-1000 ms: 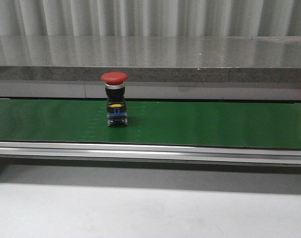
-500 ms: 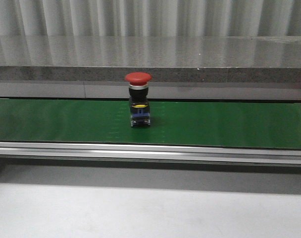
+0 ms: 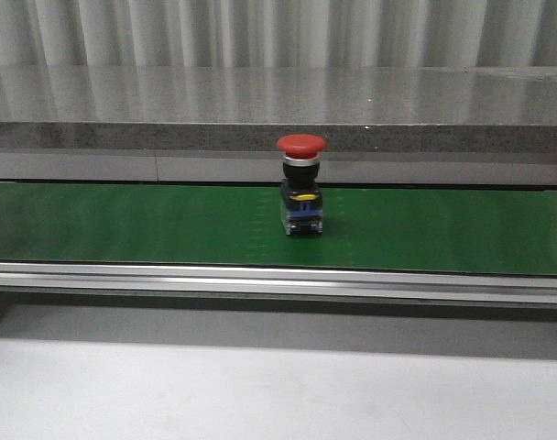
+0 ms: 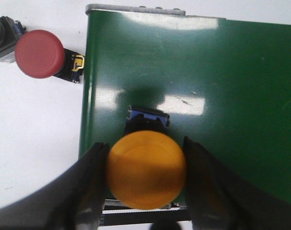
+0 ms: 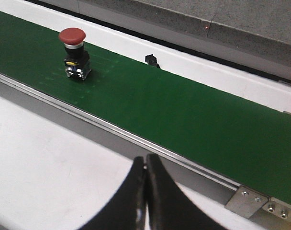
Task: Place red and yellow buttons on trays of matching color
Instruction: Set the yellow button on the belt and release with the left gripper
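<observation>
Left gripper [image 4: 145,184] clamped on yellow button [image 4: 146,176] above green belt [image 4: 231,96]. Right gripper [image 5: 145,191] closed, empty, beside belt. Red button [image 3: 301,186] upright on belt.

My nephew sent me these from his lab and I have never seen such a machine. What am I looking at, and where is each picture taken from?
It is a two-armed robot sorting push buttons by colour. One camera looks forward over a green belt, where a red button stands upright. The other two cameras sit on the robot's wrists. The left wrist view looks straight down: the left gripper has a finger on each side of a yellow button standing on the belt's end, and another red button lies off the belt on the white table. The right wrist view shows the right gripper closed and empty, near the belt. No trays are visible.
</observation>
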Robot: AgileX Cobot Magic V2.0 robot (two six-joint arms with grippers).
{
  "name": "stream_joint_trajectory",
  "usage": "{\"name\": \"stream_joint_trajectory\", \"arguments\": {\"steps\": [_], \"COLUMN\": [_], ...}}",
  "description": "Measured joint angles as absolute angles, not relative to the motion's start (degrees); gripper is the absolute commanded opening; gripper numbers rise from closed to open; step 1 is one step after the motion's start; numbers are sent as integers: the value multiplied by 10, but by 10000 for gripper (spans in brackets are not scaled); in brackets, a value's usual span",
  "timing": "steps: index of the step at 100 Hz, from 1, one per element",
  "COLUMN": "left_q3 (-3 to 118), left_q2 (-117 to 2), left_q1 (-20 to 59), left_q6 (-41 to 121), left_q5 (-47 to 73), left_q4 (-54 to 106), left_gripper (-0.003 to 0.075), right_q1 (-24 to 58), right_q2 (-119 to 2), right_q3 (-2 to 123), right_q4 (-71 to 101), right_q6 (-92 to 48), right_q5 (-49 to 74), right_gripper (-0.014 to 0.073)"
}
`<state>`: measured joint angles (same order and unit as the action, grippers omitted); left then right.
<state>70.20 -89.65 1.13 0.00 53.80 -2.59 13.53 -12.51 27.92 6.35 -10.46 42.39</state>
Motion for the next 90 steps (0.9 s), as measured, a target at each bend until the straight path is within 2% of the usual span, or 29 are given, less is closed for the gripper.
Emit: {"name": "stream_joint_trajectory", "arguments": {"steps": [8, 15, 35, 47, 56, 74, 78, 90], "left_q3": [702, 702, 701, 682, 647, 553, 535, 480], "left_q2": [-898, -898, -890, -848, -800, -682, -654, -585], "left_q1": [11, 11, 11, 16, 25, 51, 56, 74], "left_q6": [0, 0, 20, 30, 32, 32, 32, 32], "left_q5": [539, 539, 517, 480, 444, 371, 357, 335], "left_q4": [-24, -23, 0, 15, 17, 20, 21, 23], "left_gripper": [468, 491, 493, 475, 371, 41, -12, -20], "right_q1": [135, 135, 135, 135, 135, 135, 135, 135], "right_q2": [-125, -125, -125, -125, -125, -125, -125, -125], "right_q3": [279, 279, 279, 279, 279, 279, 279, 279], "right_q4": [63, 63, 63, 63, 63, 63, 63, 63], "right_q6": [-105, -105, -105, -105, -105, -105, -105, -105], "right_q5": [424, 424, 424, 424, 424, 424, 424, 424], "right_gripper": [-66, -66, -66, -66, -66, -66, -66, -66]}}
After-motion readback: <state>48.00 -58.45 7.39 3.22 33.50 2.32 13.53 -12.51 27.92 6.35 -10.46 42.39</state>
